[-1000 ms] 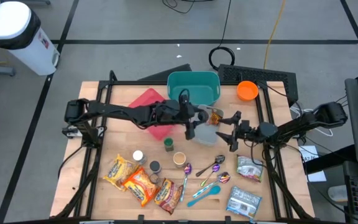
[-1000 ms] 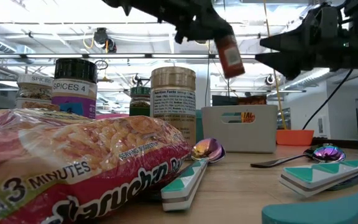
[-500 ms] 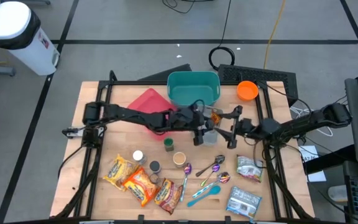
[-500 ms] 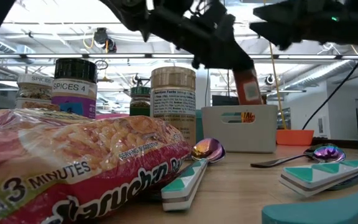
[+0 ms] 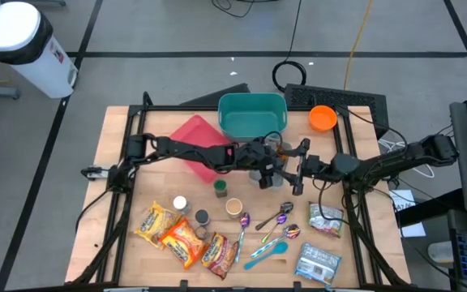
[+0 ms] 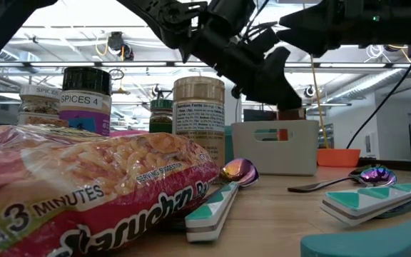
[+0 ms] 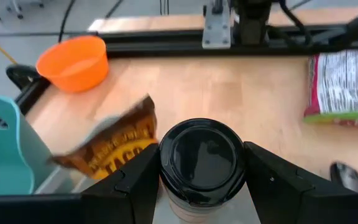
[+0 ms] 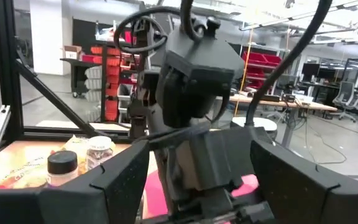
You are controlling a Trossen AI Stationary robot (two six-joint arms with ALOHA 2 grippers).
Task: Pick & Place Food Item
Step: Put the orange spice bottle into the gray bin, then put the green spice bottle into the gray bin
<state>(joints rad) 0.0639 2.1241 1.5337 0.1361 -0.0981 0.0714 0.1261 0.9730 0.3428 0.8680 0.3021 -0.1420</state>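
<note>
Wooden table [image 5: 120,203] runs across the middle of the high view, and we record its contents from the left. At lower left lie three noodle packets [image 5: 183,238] side by side, with three spice jars [image 5: 202,216] just above them. At centre left a red lid [image 5: 191,134] lies flat, partly under the left arm, which reaches from the left edge toward the middle. Above centre sits a teal bin [image 5: 251,113], and at upper right of the table an orange bowl [image 5: 323,118].

We find the left gripper [image 5: 264,165] at frame centre, just below the teal bin. In the left wrist view its fingers [image 7: 124,186] stand on either side of a black-capped jar [image 7: 202,158], clamped against its sides; the jar is the task item, held above the table just beside a brown taco seasoning packet [image 7: 118,143]. In the low view the jar's red-labelled body [image 6: 283,133] shows at centre right, behind a white container [image 6: 274,147].

The right gripper [image 5: 297,166] faces the left gripper from the right, very near it. In the right wrist view its two fingers [image 8: 114,180] are spread apart, with the left arm's wrist between and beyond them; we see nothing grasped.

Lower centre right holds several spoons [image 5: 276,221], and at lower right lie two silver pouches [image 5: 323,239].
</note>
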